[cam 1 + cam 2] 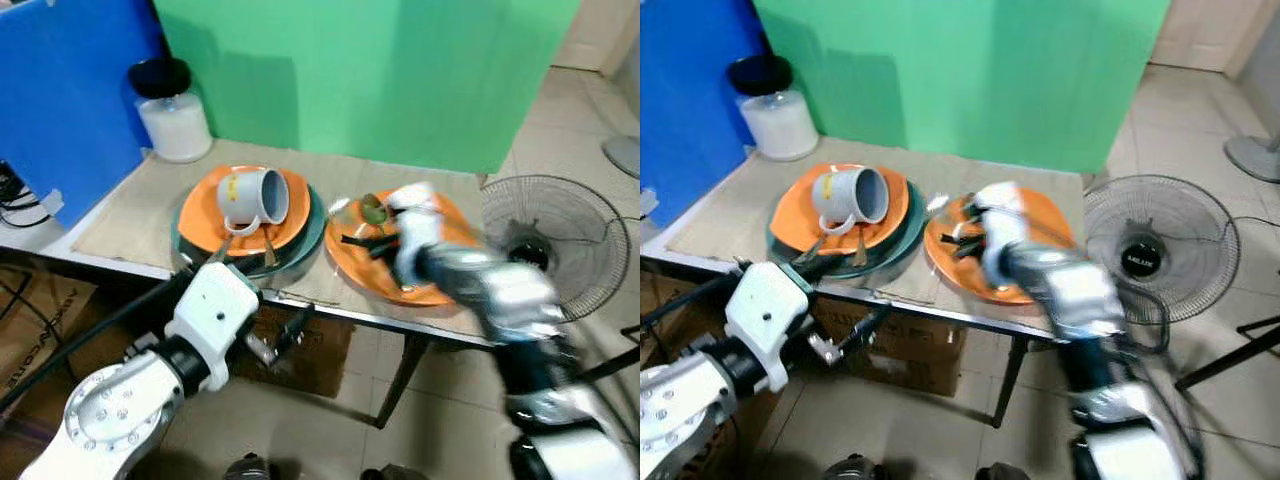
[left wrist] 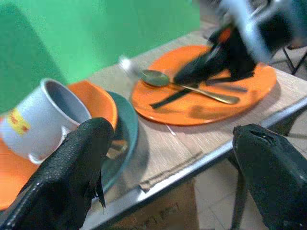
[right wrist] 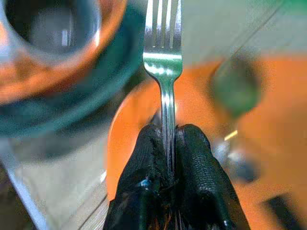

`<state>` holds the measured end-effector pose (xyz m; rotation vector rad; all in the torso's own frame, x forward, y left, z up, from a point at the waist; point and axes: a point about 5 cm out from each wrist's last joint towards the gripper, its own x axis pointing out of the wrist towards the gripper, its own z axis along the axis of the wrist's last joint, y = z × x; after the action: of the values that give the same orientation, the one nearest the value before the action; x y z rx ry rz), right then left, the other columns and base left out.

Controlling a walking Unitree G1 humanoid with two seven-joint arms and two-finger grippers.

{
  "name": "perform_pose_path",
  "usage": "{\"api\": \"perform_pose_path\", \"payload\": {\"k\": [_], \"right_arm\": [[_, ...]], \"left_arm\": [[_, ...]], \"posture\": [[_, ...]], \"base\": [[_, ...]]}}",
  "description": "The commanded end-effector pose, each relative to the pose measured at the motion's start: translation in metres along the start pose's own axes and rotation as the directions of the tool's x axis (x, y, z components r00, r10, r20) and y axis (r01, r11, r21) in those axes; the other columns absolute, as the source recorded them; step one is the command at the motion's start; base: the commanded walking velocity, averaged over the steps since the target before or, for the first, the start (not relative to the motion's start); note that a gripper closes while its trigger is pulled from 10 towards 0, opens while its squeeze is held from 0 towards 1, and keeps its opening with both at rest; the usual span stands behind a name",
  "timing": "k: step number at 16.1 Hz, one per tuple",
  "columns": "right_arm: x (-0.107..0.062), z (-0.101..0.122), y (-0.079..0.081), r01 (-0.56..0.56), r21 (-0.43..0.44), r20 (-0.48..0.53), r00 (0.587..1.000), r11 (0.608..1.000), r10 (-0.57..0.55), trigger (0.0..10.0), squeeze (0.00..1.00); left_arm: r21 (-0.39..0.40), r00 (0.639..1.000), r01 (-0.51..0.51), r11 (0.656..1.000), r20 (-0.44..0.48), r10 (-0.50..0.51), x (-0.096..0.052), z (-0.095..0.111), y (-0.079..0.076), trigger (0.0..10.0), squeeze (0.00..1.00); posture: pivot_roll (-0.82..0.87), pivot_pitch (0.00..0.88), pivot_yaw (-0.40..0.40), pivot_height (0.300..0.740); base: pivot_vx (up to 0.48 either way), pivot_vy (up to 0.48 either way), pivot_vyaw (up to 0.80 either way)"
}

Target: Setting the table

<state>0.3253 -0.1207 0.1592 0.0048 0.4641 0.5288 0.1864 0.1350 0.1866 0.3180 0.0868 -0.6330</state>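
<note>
Green backdrop (image 1: 370, 70) rises behind the surface (image 1: 130, 215), with a blue panel (image 1: 60, 90) to its left and a standing fan (image 1: 555, 245) on the floor off the surface's right end. On the surface a tan mat carries two settings. The left one is a dark green plate (image 1: 310, 235) with an orange plate (image 1: 200, 215) stacked on it, and a grey mug (image 1: 255, 197) lies tipped on its side on that stack. To the right of the green plate, just apart from it, sits a second orange plate (image 2: 249, 96) holding a spoon (image 2: 192, 86) with a greenish bowl. A white jar with a black lid (image 1: 170, 110) stands at the back, left of the green plate. Cardboard boxes sit under the surface. The right gripper (image 3: 168, 143), blurred in the head views, is over the second orange plate and is clamped on the handle of a fork (image 3: 163, 52), tines pointing toward the green plate. The left gripper (image 2: 168, 167) hangs over the front edge near the green plate, fingers spread wide with nothing between them.
</note>
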Motion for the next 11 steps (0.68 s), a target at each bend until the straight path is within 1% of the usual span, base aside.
{"api": "perform_pose_path", "payload": {"k": [1,2,3,4,5,6,7,8,9,10,11], "right_arm": [[-0.017,0.014,-0.006,0.007,0.008,0.085,0.996,1.000,-0.008,0.0,0.00],[-0.022,0.016,-0.007,0.013,0.012,0.098,0.995,1.000,-0.014,0.0,0.00],[-0.047,0.020,-0.018,0.133,-0.037,0.206,0.971,0.990,-0.122,10.0,0.00],[-0.060,0.023,-0.019,0.174,-0.079,0.308,0.941,0.982,-0.142,10.0,0.00],[-0.068,0.016,-0.021,0.190,-0.020,0.301,0.937,0.982,-0.175,10.0,0.00],[-0.077,0.015,-0.026,0.250,0.086,0.351,0.898,0.965,-0.264,10.0,0.00],[-0.084,0.009,-0.028,0.295,0.147,0.359,0.874,0.944,-0.329,10.0,0.00],[-0.088,0.001,-0.026,0.327,0.161,0.360,0.859,0.931,-0.364,10.0,0.00],[-0.090,-0.002,-0.026,0.336,0.170,0.362,0.853,0.927,-0.375,10.0,0.00],[-0.091,-0.008,-0.022,0.347,0.179,0.374,0.842,0.921,-0.390,10.0,0.00],[-0.092,-0.010,-0.021,0.350,0.179,0.379,0.838,0.919,-0.393,10.0,0.00]], "left_arm": [[-0.005,1.000,-0.011,1.000,0.015,0.011,0.002,0.001,0.003,10.0,0.00],[-0.008,1.000,-0.015,1.000,0.021,0.015,0.002,0.002,0.004,10.0,0.00],[0.000,0.997,-0.056,0.998,0.053,0.056,0.007,0.005,0.007,10.0,0.00],[0.006,0.992,-0.100,0.995,0.078,0.099,0.011,0.008,0.009,10.0,0.00],[0.014,0.981,-0.167,0.986,0.104,0.165,0.015,0.010,0.013,10.0,0.00],[0.007,0.967,-0.234,0.972,0.102,0.232,0.019,0.009,0.017,10.0,0.00],[-0.025,0.948,-0.299,0.954,0.108,0.300,0.022,0.008,0.022,10.0,0.00],[-0.057,0.933,-0.343,0.938,0.100,0.347,0.024,0.004,0.024,10.0,0.00],[-0.066,0.928,-0.356,0.932,0.090,0.361,0.025,0.002,0.025,10.0,0.00],[-0.126,0.914,-0.395,0.910,0.049,0.403,0.025,-0.009,0.026,10.0,0.00],[-0.144,0.909,-0.405,0.903,0.038,0.415,0.025,-0.012,0.026,10.0,0.00]], "posture": [[0.04,0.005,0.042,0.740],[0.04,0.005,0.042,0.740],[0.03,0.000,0.051,0.740],[0.03,0.000,0.053,0.740],[0.02,0.000,0.054,0.740],[0.00,0.000,0.057,0.740],[-0.02,0.000,0.059,0.740],[-0.03,0.000,0.068,0.740],[-0.03,0.000,0.068,0.740],[-0.05,0.000,0.070,0.740],[-0.05,0.000,0.070,0.740]], "base": [[0.000,0.000,0.00],[0.000,0.000,0.00],[0.000,0.000,0.00],[0.000,0.000,0.00],[0.000,0.000,0.00],[0.000,0.000,0.00],[0.000,0.000,0.00],[0.000,0.000,-0.80],[0.000,0.000,-0.80],[0.000,0.000,-0.80],[0.000,0.000,-0.80]]}}
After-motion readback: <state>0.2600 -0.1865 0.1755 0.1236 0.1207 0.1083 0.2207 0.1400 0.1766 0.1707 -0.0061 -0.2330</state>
